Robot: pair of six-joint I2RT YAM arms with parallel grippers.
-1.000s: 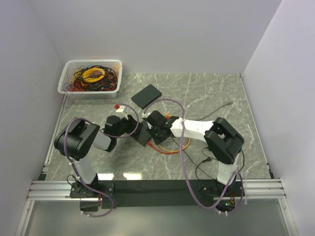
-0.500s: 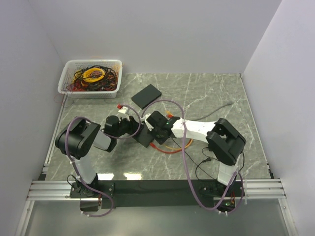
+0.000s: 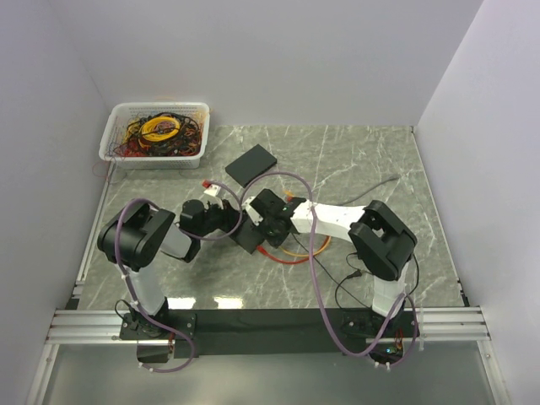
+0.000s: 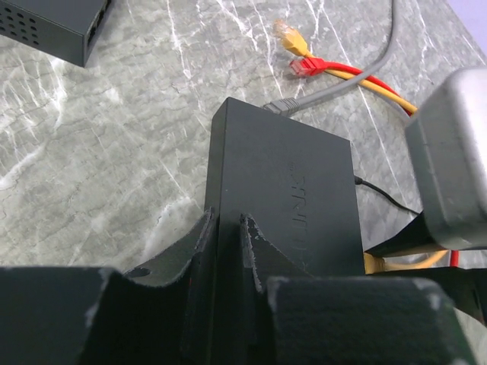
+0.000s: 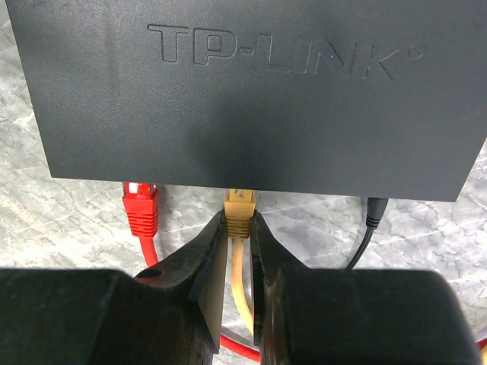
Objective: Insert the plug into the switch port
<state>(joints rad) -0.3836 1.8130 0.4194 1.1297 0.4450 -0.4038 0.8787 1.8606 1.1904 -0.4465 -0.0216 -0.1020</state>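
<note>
The black TP-LINK switch (image 3: 247, 233) lies mid-table between both arms. My left gripper (image 4: 227, 222) is shut on the near edge of the switch (image 4: 289, 190), one finger on each face. My right gripper (image 5: 239, 217) is shut on the yellow plug (image 5: 239, 207), whose front end reaches under the port side of the switch (image 5: 251, 99). How deep the plug sits in the port is hidden. A red plug (image 5: 141, 207) sits at the same side just left of it. A black power plug (image 5: 373, 213) sits to the right.
A grey cable's plug (image 4: 283, 106) sits at the switch's far side. Loose yellow (image 4: 293, 44) and red (image 4: 304, 68) plugs lie beyond it. A second black box (image 3: 251, 164) lies further back. A white basket of cables (image 3: 117, 125) stands at the back left.
My left gripper has moved right to the switch and closed on its edge. The right gripper has edged slightly left, still holding the yellow plug.
</note>
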